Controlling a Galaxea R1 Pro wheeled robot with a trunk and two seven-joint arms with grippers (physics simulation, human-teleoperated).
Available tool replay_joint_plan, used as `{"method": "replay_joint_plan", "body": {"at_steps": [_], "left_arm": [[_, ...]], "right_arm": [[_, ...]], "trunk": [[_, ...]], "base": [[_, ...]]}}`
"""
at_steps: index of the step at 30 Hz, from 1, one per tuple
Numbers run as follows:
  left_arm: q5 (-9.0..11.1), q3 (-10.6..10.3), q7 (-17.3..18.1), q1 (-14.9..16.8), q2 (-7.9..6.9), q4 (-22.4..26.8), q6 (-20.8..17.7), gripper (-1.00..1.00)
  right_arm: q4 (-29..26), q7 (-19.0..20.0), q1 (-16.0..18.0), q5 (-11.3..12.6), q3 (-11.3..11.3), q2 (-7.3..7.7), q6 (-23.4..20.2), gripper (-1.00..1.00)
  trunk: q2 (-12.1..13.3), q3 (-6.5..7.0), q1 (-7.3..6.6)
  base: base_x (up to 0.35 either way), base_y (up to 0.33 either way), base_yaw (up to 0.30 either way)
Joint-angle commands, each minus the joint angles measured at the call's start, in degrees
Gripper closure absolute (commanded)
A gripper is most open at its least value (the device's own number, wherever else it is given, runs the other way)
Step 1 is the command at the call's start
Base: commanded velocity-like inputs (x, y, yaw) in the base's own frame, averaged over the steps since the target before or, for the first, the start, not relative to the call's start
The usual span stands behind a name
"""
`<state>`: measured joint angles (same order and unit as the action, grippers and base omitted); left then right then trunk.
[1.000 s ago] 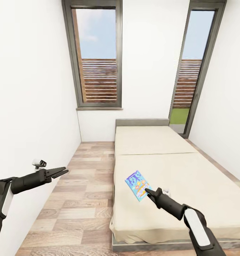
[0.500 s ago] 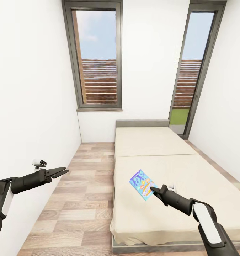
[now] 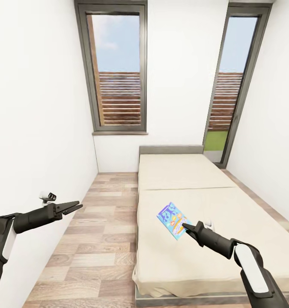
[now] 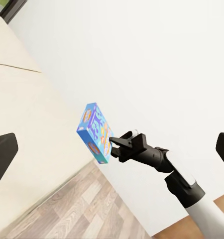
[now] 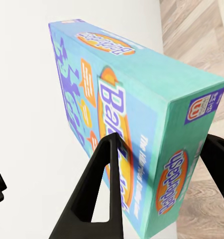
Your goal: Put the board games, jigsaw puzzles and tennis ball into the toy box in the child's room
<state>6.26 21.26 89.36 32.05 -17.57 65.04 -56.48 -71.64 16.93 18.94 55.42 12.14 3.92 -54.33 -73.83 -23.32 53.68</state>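
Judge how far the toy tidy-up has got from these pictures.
Done so far: nothing shown packed. In hand: the right gripper clamps the blue printed board game box above the beige bed. The left gripper hangs empty over wood floor. Left: carrying it to the box.

Ahead of you a bed [image 3: 204, 205] lies on plank floor [image 3: 101, 222]. Two windows [image 3: 118, 68] pierce the white wall [image 3: 178, 85].

My right gripper [image 3: 185, 226], clamped on the blue board game [image 3: 174, 220], now sits a little farther forward and to the right over the bed [image 3: 247, 231] than a second ago, and the box rides slightly higher above the mattress. In the last half second the shift is only slight.
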Motion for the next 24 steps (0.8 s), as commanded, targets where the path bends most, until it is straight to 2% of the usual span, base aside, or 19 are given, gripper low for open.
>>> {"method": "replay_joint_plan", "body": {"at_steps": [1, 15, 20, 23, 24], "left_arm": [[-0.05, -0.02, 0.23, 0.03, -0.01, 0.0, -0.62, -1.0], [-0.27, -0.25, 0.05, 0.03, 0.07, 0.0, -0.73, -1.0], [-0.3, -0.46, -1.65, 0.03, 0.13, 0.0, -0.8, -1.0], [-0.29, -1.67, -3.93, 0.03, 0.27, 0.0, -0.84, -1.0], [-0.24, -3.28, -5.75, 0.08, 0.32, 0.0, -0.99, -1.0]], "right_arm": [[0.01, 0.55, 0.05, -0.57, 0.12, -0.02, -0.23, 1.0], [0.0, 0.45, 0.05, -0.82, 0.25, 0.2, -0.3, 1.0], [0.0, 0.55, 0.05, -0.62, 0.2, 0.21, -0.39, 1.0], [-0.11, 0.6, 0.05, -0.59, 0.23, 0.21, -0.42, 1.0], [-1.11, 0.58, 0.05, -0.58, 0.19, 0.21, -0.43, 1.0]], "trunk": [[0.38, 0.12, -0.23], [5.99, 2.63, -3.3], [8.0, 3.53, -4.4], [9.2, 4.07, -5.06], [9.6, 4.25, -5.28]], "base": [[0.0, 0.0, 0.0], [0.0, 0.0, 0.0], [0.0, 0.0, 0.0], [0.0, 0.0, 0.0], [0.0, 0.0, 0.0]]}}
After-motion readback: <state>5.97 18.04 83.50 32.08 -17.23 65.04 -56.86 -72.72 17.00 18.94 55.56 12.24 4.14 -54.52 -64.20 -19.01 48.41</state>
